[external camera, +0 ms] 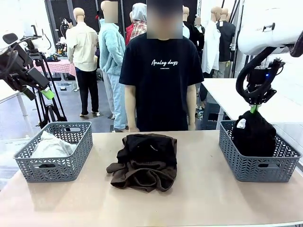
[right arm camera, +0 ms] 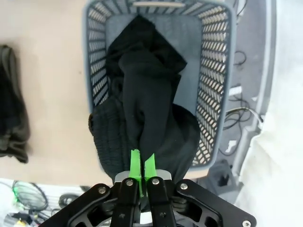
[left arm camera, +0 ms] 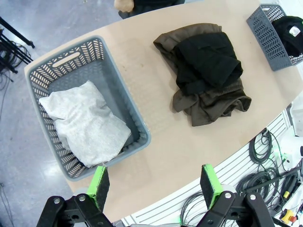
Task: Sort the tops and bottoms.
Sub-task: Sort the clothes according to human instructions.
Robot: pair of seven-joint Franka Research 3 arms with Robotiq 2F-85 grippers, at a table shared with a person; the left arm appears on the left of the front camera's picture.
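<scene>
Two grey lattice baskets stand at opposite ends of the table [external camera: 199, 198]. Left basket [external camera: 28, 165]: pale grey-white top [external camera: 49, 145] lying inside; left end effector [left arm camera: 154, 187] raised above it, fingers spread wide, empty. Right basket [external camera: 255, 165]: right end effector [right arm camera: 142, 165] pinched on a black garment [external camera: 253, 135] hanging into it. Table centre: black bottom [external camera: 149, 146] lying on dark brown fleece bottom [external camera: 142, 177], before a standing person [external camera: 161, 80].

A pale grey-white top [left arm camera: 87, 123] lies crumpled in a basket [left arm camera: 144, 137] at the table's [external camera: 199, 198] left end. Mid-table, a black garment [left arm camera: 208, 61] rests on a rumpled brown fleece piece [left arm camera: 208, 101]. At the right end, a second black garment [right arm camera: 147, 109] hangs bunched into another basket [right arm camera: 215, 71], pinched by the right gripper [right arm camera: 142, 158].
</scene>
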